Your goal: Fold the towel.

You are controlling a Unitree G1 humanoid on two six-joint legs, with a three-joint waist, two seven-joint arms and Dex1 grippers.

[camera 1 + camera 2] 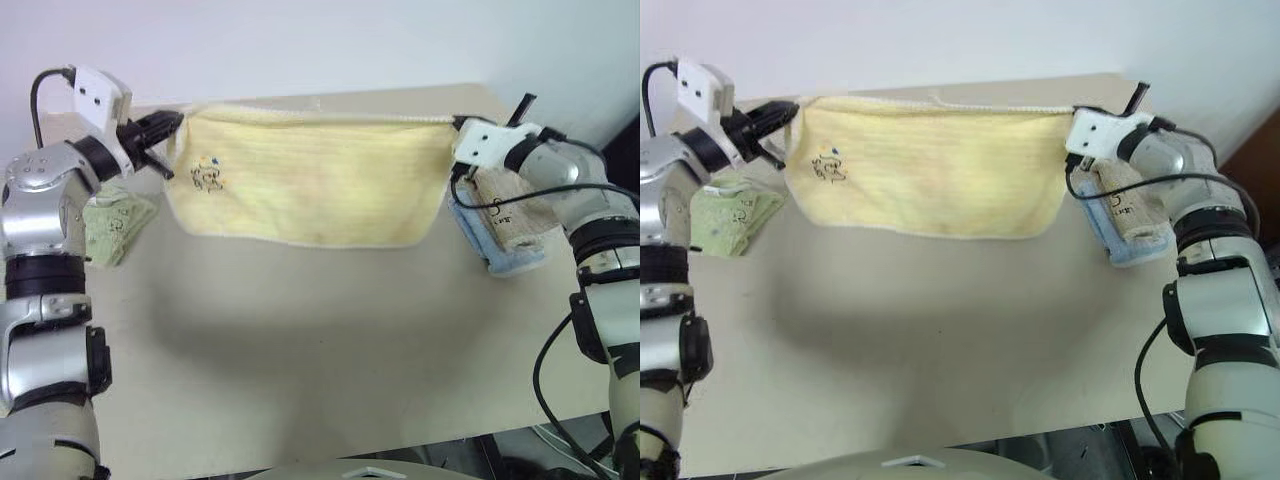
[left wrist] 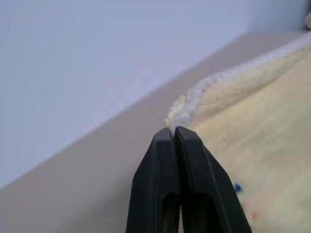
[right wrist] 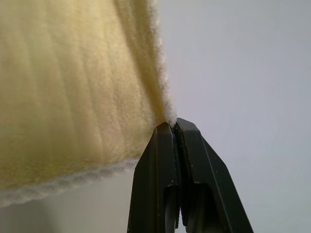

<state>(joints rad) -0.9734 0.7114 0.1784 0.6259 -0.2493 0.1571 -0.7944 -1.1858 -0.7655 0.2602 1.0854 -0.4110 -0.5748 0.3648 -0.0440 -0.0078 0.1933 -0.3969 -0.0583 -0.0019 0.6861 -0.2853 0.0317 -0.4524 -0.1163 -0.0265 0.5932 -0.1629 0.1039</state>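
Pale yellow terry cloth, the towel [image 1: 310,180] hangs stretched between the two arms above the far half of the bench [image 1: 300,350], its top edge pulled nearly straight and its lower edge sagging in a shallow curve that appears clear of the bench top, with a soft shadow cast below it. Whitish stitched edging runs around its border, and a small dark embroidered mark [image 1: 207,176] sits near its upper left corner. The left tool [image 1: 172,127] has its two black fingers pressed fully together on that upper left corner; in the left wrist view the edging is pinched right at the fingertips [image 2: 176,138]. The right tool [image 1: 1077,118] is likewise clamped shut on the upper right corner, and the right wrist view shows the cloth's fluffy edge caught between its closed tips [image 3: 174,127], the rest of the towel falling away from them. On the bench at the left, under the left arm, lies a green folded towel [image 1: 115,225]. At the right, partly behind the right arm, is a tan-beige folded towel [image 1: 1130,205] resting on a light blue folded cloth [image 1: 1130,248]. Near of the hanging towel the bench surface is plain beige, and a pale wall [image 1: 300,45] rises behind its far edge.
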